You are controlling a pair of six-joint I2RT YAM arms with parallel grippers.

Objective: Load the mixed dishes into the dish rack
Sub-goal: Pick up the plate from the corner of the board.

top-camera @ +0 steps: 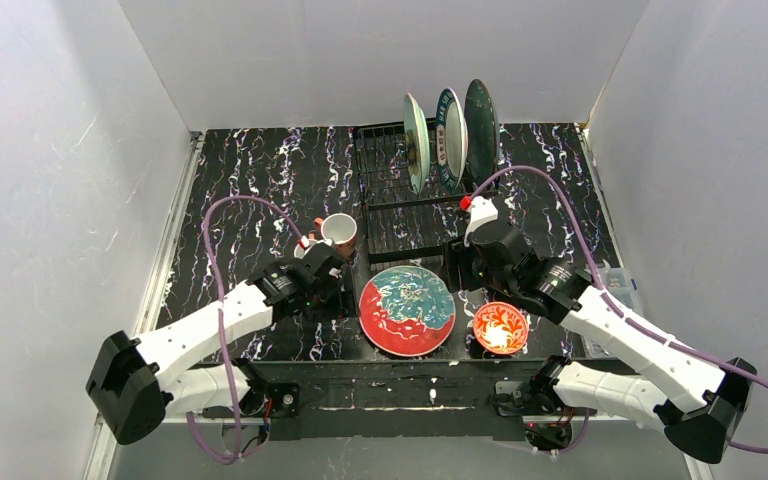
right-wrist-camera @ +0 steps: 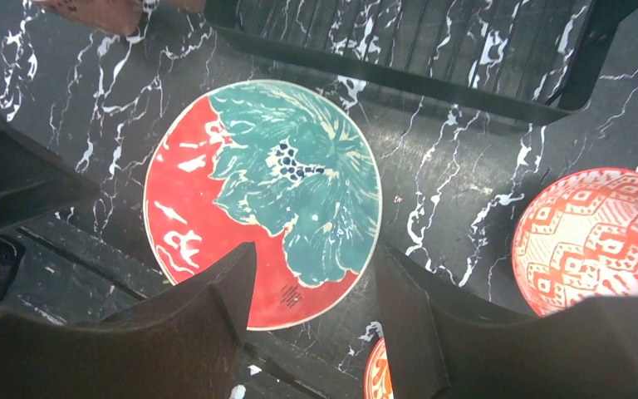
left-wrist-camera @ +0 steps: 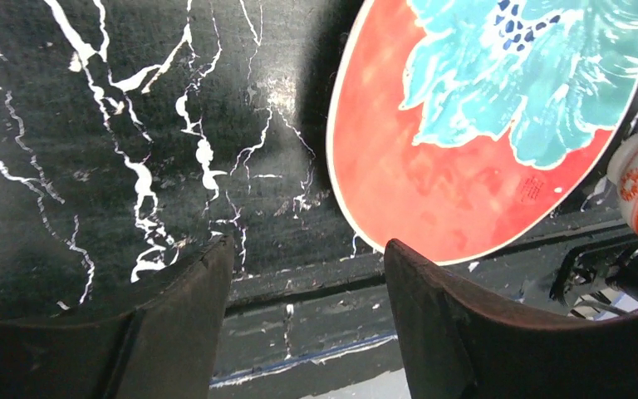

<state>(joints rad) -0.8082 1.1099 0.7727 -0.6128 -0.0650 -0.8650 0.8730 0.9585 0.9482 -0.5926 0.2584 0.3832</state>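
Observation:
The black wire dish rack (top-camera: 400, 215) stands at the back centre. Three plates stand upright in its far slots: pale green (top-camera: 416, 140), white (top-camera: 450, 135) and dark teal (top-camera: 481, 125). A red plate with a teal flower (top-camera: 406, 310) (left-wrist-camera: 465, 174) (right-wrist-camera: 262, 199) lies flat near the front edge. To its right sits a red-patterned bowl (top-camera: 500, 327) (right-wrist-camera: 598, 241); another bowl's rim (right-wrist-camera: 374, 374) peeks in below. A terracotta mug (top-camera: 339, 232) stands left of the rack. My left gripper (top-camera: 328, 278) (left-wrist-camera: 307, 258) is open and empty left of the plate. My right gripper (top-camera: 457, 270) (right-wrist-camera: 316, 258) hovers open over the plate's far right edge.
White walls enclose the black marbled table (top-camera: 250, 180) on three sides. Its front edge (left-wrist-camera: 316, 316) lies just below my left fingertips. A small clear box (top-camera: 622, 285) sits at the right edge. Purple cables loop over both arms.

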